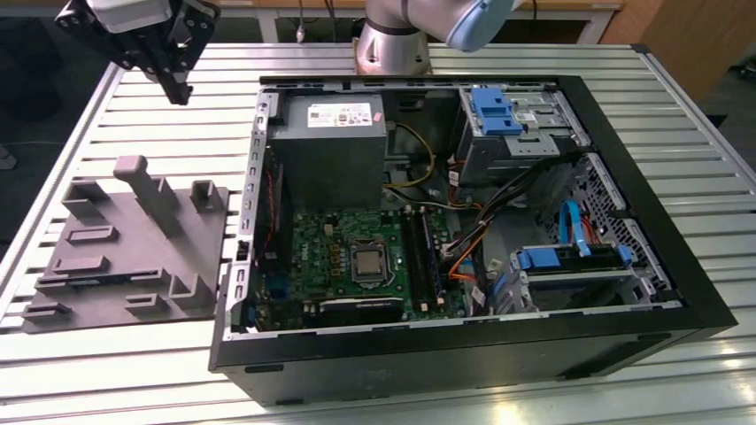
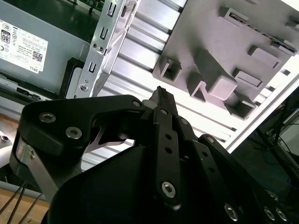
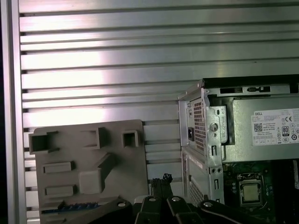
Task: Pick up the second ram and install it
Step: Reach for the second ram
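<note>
The second ram [image 3: 70,205] shows in the first wrist view as a thin blue-green strip lying in a slot at one edge of the grey holder block [image 3: 88,163]. In the exterior view that holder block [image 1: 130,248] lies on the table to the left of the open computer case [image 1: 473,221]. My gripper [image 1: 180,90] hangs high above the table's far left, beyond the holder and well apart from it. Its black fingers [image 2: 161,95] are pressed together with nothing between them, and the gripper [image 3: 161,179] is shut and empty in both wrist views.
The green motherboard [image 1: 354,257] with its long black slots [image 1: 420,257] lies inside the case, in front of the grey power-supply box [image 1: 331,133]. Cables [image 1: 473,248] and blue drive brackets [image 1: 567,257] fill the case's right side. Ribbed aluminium table [image 1: 154,372] surrounds everything.
</note>
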You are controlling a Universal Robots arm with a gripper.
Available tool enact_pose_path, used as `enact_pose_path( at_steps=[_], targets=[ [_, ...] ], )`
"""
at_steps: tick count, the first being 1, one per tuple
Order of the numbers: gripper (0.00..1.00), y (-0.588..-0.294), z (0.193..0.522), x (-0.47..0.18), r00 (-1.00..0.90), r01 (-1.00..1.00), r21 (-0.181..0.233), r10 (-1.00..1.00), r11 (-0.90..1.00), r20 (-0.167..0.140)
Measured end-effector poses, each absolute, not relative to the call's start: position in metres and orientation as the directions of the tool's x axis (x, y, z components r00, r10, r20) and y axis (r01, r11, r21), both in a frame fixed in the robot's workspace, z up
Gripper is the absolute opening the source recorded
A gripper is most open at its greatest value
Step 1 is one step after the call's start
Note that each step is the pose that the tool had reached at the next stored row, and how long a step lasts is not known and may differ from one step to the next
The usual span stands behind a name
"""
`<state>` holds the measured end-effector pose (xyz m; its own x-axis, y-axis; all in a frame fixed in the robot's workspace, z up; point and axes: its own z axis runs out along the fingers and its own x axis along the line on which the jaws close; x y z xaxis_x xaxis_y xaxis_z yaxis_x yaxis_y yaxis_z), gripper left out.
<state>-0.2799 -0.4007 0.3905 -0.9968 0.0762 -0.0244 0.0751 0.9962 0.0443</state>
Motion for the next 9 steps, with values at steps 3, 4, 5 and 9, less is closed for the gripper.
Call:
enact_pose_path(
  at_steps=[3,4,5,9],
  targets=[
    [0.11,-0.4007,0.3904,-0.2826,-0.997,0.075,0.044,0.076,0.996,-0.025],
    [0.11,-0.4007,0.3904,-0.2835,-0.997,0.075,0.044,0.076,0.996,-0.024],
    [0.11,-0.4007,0.3904,-0.2844,-0.997,0.075,0.044,0.076,0.996,-0.024],
    [0.11,-0.4007,0.3903,-0.2877,-0.997,0.075,0.044,0.076,0.996,-0.024]
  ],
)
